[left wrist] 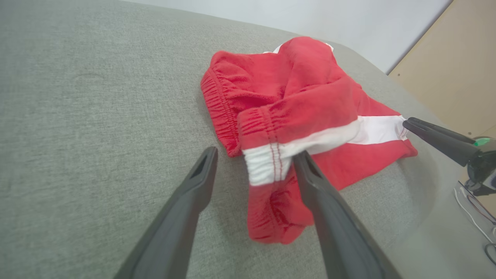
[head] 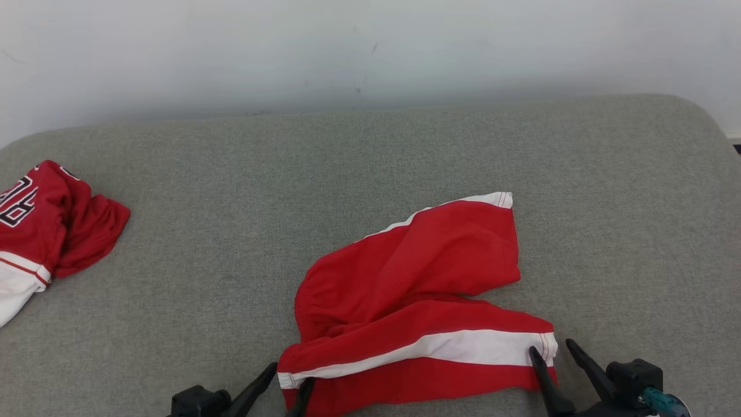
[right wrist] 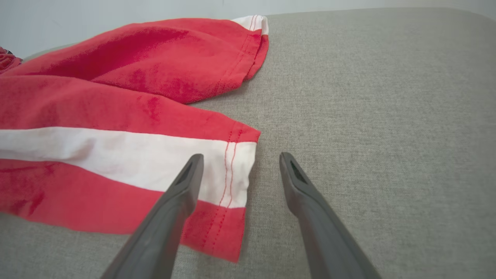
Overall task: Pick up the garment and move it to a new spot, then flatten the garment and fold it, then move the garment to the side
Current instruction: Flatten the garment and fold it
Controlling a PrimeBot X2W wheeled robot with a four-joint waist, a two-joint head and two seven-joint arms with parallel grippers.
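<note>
Now flattening stage, I judge. Red shorts (head: 417, 289) rumpled, lower centre of head frame, on grey cushion (head: 370, 162). Left gripper (head: 291, 373) spread wide at waistband corner (left wrist: 267, 162); right gripper (head: 551, 346) spread wide straddling leg hem (right wrist: 236, 174). Next I'd pinch both, pull apart.

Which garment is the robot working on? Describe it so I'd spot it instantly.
On the grey surface, look at the near edge, between the left claw and right claw. The red shorts lie crumpled there; unlike the lettered red jersey far left, they carry a broad white stripe.
</note>
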